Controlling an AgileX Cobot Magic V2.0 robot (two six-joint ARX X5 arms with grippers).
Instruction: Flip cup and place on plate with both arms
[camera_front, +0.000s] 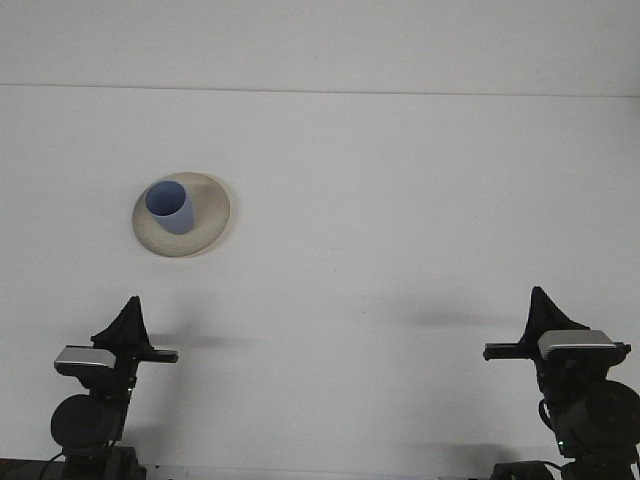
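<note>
End effectors sit low at both near corners, and from this front view I cannot tell whether either is spread wide or drawn narrow; each shows only as a dark pointed shape rising above a grey camera block. Left end effector (127, 318) is at about 7 o'clock in the scene, and nothing is in its grasp. Right end effector (548, 310) is at about 5 o'clock, likewise holding nothing. Both are well apart from the task's things.

Outward from the left end effector, toward 1 o'clock, a blue cup (170, 207) stands upright with its mouth open upward. It rests on a beige plate (209, 215), toward the plate's 9 o'clock side, not centred. The plate lies flat on the white surface (400, 220). Soft shadows of the arms fall on the surface just beyond each end effector. A faint straight line crosses the far part of the surface at 12 o'clock.
</note>
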